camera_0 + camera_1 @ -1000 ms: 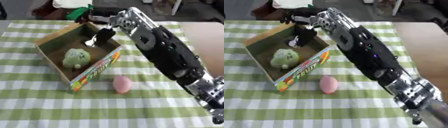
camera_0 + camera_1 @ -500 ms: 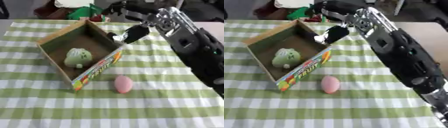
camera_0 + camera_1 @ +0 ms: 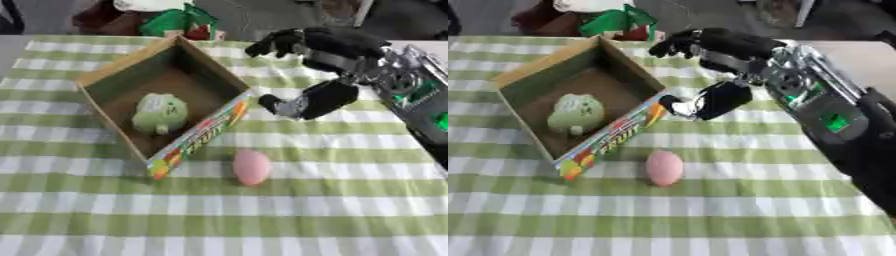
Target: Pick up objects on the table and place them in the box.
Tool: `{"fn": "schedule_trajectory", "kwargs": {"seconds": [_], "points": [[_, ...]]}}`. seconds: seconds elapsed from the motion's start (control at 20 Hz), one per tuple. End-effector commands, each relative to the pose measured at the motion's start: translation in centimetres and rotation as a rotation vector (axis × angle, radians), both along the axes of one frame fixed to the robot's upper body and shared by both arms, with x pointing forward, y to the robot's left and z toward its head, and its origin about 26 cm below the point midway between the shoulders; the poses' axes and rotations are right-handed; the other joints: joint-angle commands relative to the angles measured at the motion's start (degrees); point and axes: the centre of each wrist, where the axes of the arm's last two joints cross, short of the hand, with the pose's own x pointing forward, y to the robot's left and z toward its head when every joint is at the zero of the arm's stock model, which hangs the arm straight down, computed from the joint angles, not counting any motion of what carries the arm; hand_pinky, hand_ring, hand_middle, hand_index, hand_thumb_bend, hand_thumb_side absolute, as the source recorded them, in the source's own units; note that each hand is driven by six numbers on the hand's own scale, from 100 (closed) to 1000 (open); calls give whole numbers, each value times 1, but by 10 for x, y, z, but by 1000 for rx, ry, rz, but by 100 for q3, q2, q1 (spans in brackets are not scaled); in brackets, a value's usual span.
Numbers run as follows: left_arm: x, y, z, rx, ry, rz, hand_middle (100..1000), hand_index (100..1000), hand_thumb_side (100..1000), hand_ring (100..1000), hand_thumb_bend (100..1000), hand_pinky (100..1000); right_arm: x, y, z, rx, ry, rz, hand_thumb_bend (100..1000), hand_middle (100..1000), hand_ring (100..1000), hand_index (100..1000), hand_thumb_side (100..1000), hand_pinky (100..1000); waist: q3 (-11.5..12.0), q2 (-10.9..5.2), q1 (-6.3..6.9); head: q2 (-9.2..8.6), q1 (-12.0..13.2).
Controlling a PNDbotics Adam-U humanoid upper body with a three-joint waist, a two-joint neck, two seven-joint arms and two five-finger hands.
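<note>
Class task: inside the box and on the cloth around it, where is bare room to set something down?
Inside the box, the far half beyond the green toy is bare. The cloth nearer than the pink object is free. The right hand crowds the box's right side.

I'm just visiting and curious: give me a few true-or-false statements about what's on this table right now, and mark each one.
1. A green object lies inside the box. True.
2. The pink object is inside the box. False: it lies on the checked cloth, just outside the box's colourful side.
3. The robot's right hand is beside the box, on its right. True.
4. The right hand is carrying the pink object. False: the two are apart, and the hand holds nothing that can be seen.
5. The tablecloth is plain red. False: it is green and white check.
</note>
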Motion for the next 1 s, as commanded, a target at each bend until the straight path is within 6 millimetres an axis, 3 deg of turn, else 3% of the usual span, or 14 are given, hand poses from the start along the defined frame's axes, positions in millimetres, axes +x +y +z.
{"fn": "schedule_trajectory", "kwargs": {"seconds": [0.05,0.55,1.0], "points": [[-2,4,10,23,-29,11,661,752,877,615,100,537,-12,-2,11,-17,-13,-5,240,851,891,961,527,816,4,-74,12,-49,-19],[-2,2,10,23,-30,5,662,752,878,615,100,537,-13,6,-41,-63,151,-30,249,830,887,955,486,816,12,-41,-1,-23,-60],[-1,1,10,22,-31,-1,663,751,879,615,100,536,-15,18,-63,-142,224,-55,254,832,893,957,456,817,57,-15,-16,-34,-121]]}}
